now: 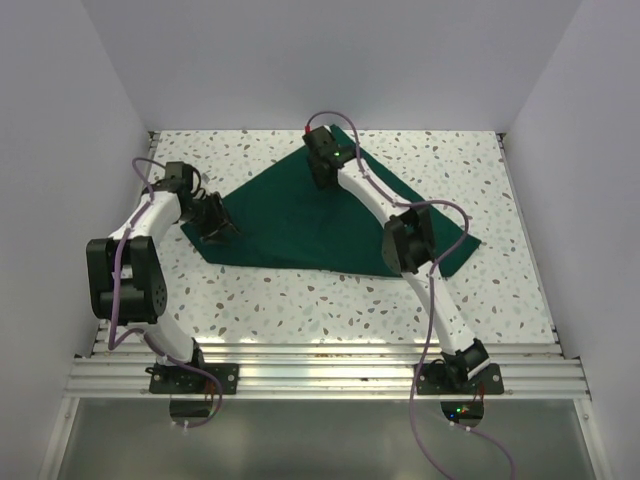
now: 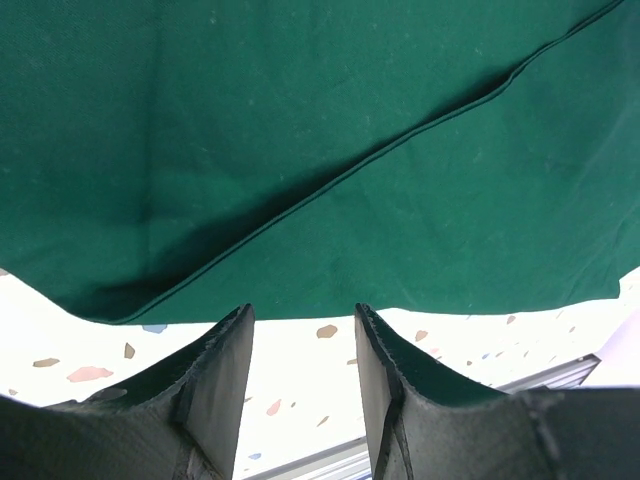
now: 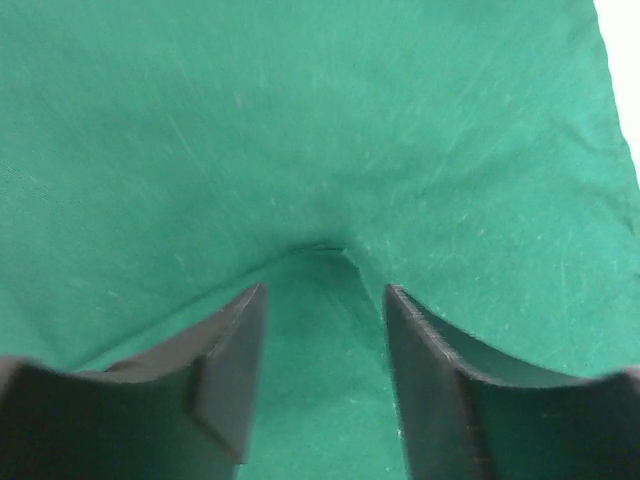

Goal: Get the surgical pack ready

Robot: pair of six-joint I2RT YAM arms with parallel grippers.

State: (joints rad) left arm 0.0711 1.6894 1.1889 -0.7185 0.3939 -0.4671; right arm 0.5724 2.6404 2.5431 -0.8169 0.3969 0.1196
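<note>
The surgical pack shows only as a dark green cloth drape (image 1: 290, 215), folded over into a flat, roughly triangular shape on the speckled table. No tray, instruments or gauze are visible. My left gripper (image 1: 214, 228) sits at the drape's left corner. In the left wrist view it (image 2: 303, 322) is open over bare table, with the drape's edge (image 2: 300, 150) and a diagonal hem just ahead of the fingertips. My right gripper (image 1: 320, 172) hovers at the drape's far corner. Its jaws (image 3: 325, 298) are open over the cloth (image 3: 300, 120), where a small fold peak rises just ahead of the tips.
The speckled table (image 1: 300, 300) is boxed in by white walls on the left, back and right. An aluminium rail (image 1: 320, 375) runs along the near edge, where both arm bases are bolted. The right arm's elbow (image 1: 405, 240) stretches over the drape's right part.
</note>
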